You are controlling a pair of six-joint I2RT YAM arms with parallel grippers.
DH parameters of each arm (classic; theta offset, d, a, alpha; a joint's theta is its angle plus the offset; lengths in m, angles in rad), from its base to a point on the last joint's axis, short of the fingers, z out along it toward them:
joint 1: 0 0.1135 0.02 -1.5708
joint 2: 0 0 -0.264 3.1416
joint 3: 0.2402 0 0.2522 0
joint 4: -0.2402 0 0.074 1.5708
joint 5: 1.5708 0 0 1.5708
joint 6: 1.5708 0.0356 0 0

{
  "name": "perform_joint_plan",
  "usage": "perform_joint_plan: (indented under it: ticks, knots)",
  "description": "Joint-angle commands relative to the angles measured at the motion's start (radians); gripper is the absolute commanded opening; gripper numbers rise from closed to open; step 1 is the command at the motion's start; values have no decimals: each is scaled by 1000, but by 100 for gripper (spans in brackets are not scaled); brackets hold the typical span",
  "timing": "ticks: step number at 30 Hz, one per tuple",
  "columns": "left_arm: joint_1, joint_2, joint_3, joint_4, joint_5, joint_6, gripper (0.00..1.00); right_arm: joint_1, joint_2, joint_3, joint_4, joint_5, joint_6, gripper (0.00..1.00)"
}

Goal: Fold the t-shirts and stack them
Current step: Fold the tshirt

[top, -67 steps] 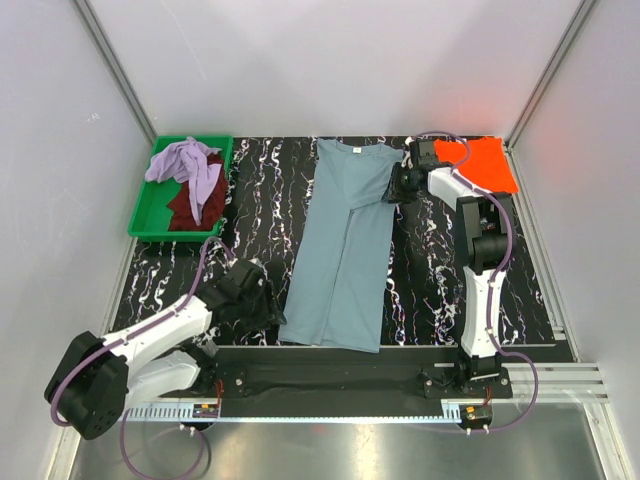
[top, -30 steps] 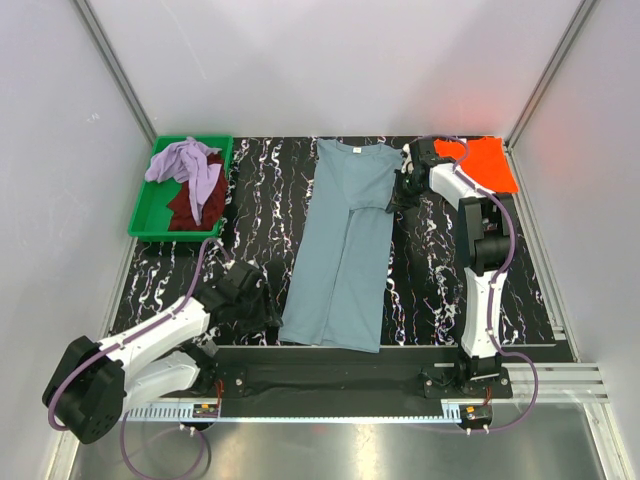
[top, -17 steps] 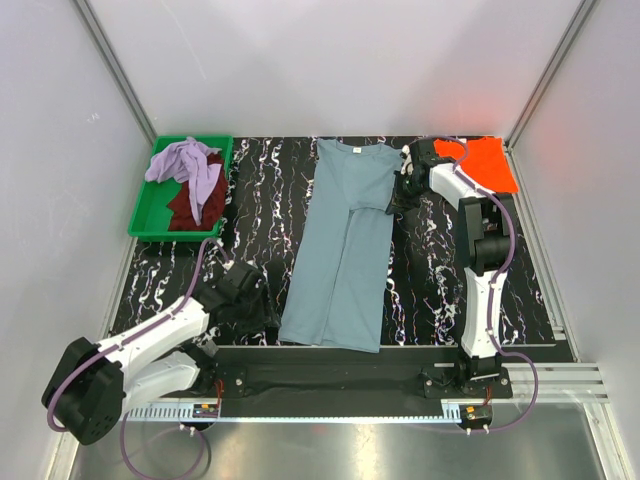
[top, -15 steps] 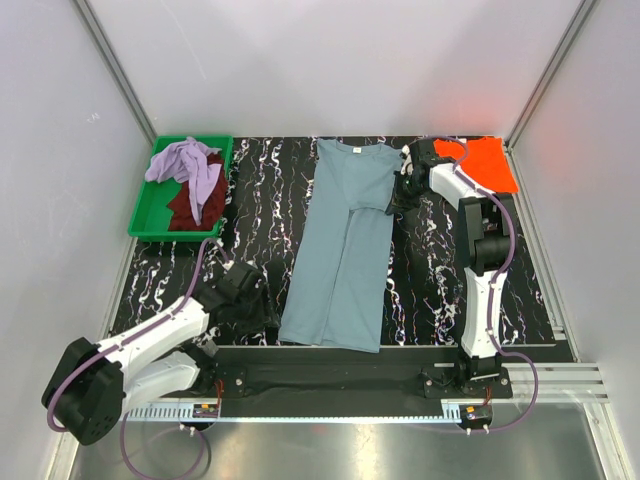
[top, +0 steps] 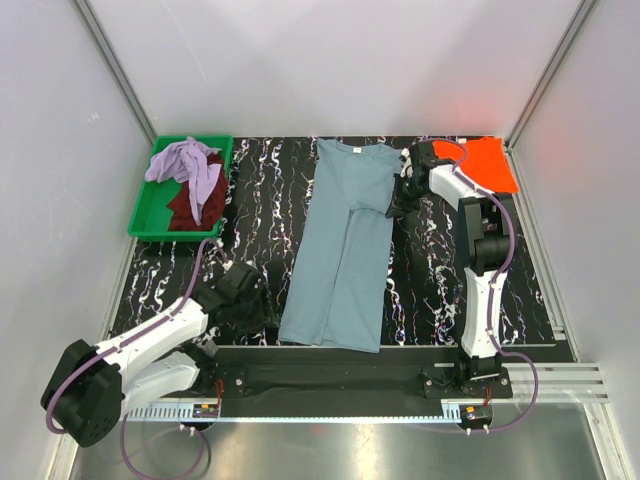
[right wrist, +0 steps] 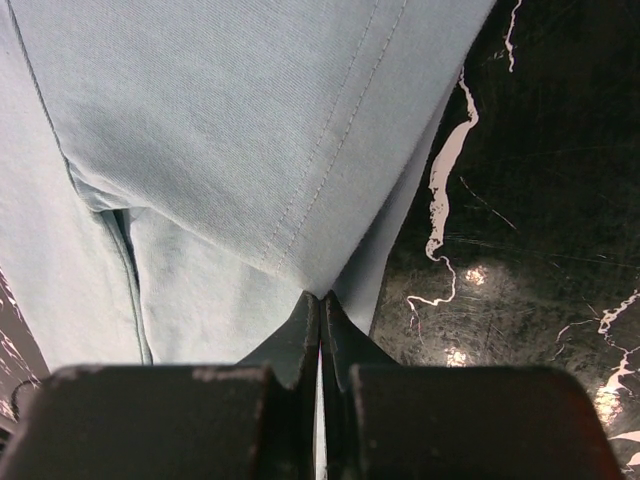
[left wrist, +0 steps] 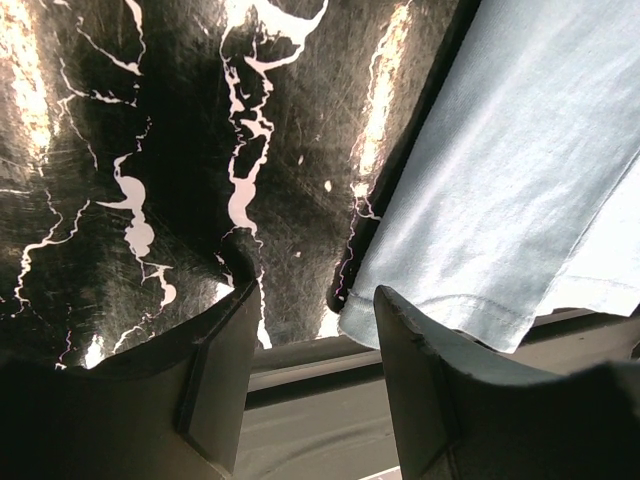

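A dusty blue-grey t-shirt (top: 340, 250) lies lengthwise down the middle of the black marbled table, its sides folded in. My right gripper (top: 397, 205) is at its right sleeve; in the right wrist view the jaws (right wrist: 320, 297) are shut on the corner of the folded sleeve (right wrist: 300, 180). My left gripper (top: 262, 312) is low by the shirt's near left hem corner (left wrist: 440, 310). It (left wrist: 315, 300) is open with nothing between its fingers. A bright orange t-shirt (top: 480, 163) lies folded at the far right corner. A lavender t-shirt (top: 185, 160) and a dark maroon one (top: 185, 205) sit crumpled together.
The lavender and maroon shirts fill a green plastic tray (top: 145, 215) at the far left. The table's near edge and metal rail (left wrist: 300, 365) run just below my left fingers. White walls close the table in on three sides.
My right gripper has crept a little nearer along the shirt's right edge and has now shut on the sleeve. My left gripper has shifted only slightly and stays open.
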Motion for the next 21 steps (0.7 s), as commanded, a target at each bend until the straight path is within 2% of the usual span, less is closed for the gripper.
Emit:
perform_joint_plan:
  ticks: [1,8,10,16,21]
  knots:
    - [-5,-19,41,-4,-23,-6,55,-6,-83,3,-13,-3,-20,0]
    - [-5,-26,43,-2,-24,-8,56,-6,-94,-34,-11,-32,-27,0]
    - [-5,-29,43,4,-18,-2,57,-6,-98,-37,-14,-26,-26,3]
    - [-5,-56,20,36,14,1,61,-9,-158,-52,-37,-35,-1,28]
    - [-5,-43,-3,65,23,3,62,-9,-299,-142,-97,-3,78,45]
